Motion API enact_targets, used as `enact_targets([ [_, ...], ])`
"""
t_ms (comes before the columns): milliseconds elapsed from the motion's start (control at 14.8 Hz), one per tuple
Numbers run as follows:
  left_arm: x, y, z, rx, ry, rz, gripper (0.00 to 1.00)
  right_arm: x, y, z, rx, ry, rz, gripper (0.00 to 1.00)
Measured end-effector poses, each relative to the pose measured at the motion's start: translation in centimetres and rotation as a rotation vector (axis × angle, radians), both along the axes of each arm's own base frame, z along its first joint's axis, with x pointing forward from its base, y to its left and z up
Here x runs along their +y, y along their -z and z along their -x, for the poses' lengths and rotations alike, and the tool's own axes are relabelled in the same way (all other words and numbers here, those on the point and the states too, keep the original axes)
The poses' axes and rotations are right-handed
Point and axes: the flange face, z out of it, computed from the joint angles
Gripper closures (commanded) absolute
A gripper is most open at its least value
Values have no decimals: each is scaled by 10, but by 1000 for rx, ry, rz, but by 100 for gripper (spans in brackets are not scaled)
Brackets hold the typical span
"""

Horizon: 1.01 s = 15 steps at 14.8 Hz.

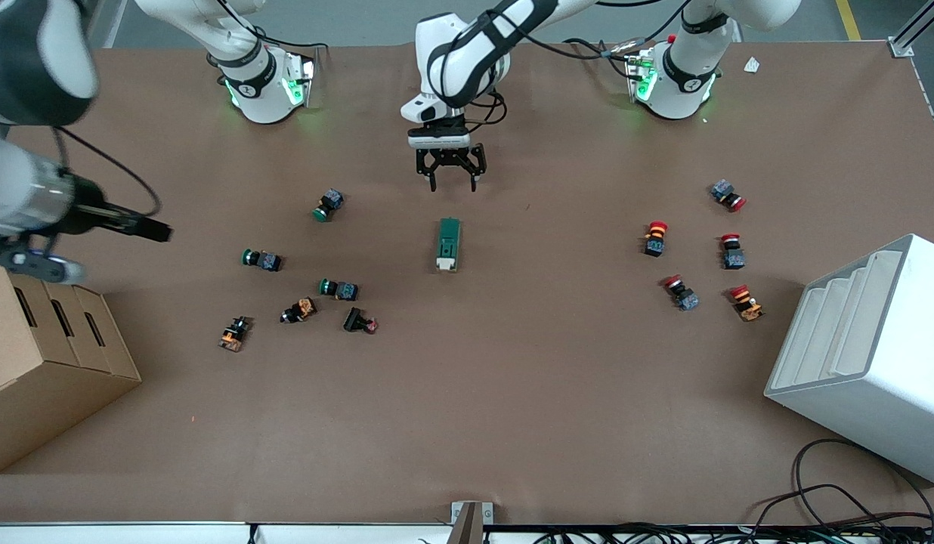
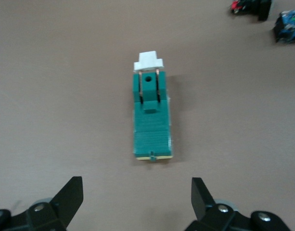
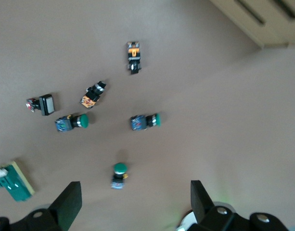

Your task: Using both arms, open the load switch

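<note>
Switch (image 1: 448,244) lies flat mid-table, lever end at 6 o'clock. Left gripper (image 1: 451,179) hangs wide just at its 12. Right gripper (image 3: 133,207), wide, moves high over bare table. Descend centred, straddle the body.

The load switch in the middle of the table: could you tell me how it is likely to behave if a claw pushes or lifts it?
The load switch lies flat on a long rectangular base, so it should slide, not roll or tip. It looks like rigid plastic, probably light. Its white lever juts past one end and may pivot if caught. The open left claw is over the table beside it.
</note>
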Motion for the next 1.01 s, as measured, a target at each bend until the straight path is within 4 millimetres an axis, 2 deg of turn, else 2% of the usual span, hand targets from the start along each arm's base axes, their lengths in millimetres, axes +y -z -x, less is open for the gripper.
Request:
enact_targets([
  [135, -2, 11, 7, -38, 7, 36, 1, 50, 23, -2, 28, 89, 7, 0],
  [202, -3, 12, 8, -62, 11, 62, 1, 80, 43, -5, 40, 148, 19, 0],
  [404, -5, 14, 3, -129, -2, 144, 1, 143, 96, -12, 48, 304, 59, 0],
  [606, 2, 38, -1, -197, -7, 195, 1, 212, 156, -4, 77, 483, 118, 0],
  [808, 10, 68, -2, -234, -17, 188, 1, 259, 211, 1, 118, 665, 156, 0],
  [1010, 13, 74, -10, -293, -11, 171, 1, 290, 251, -4, 135, 792, 205, 0],
])
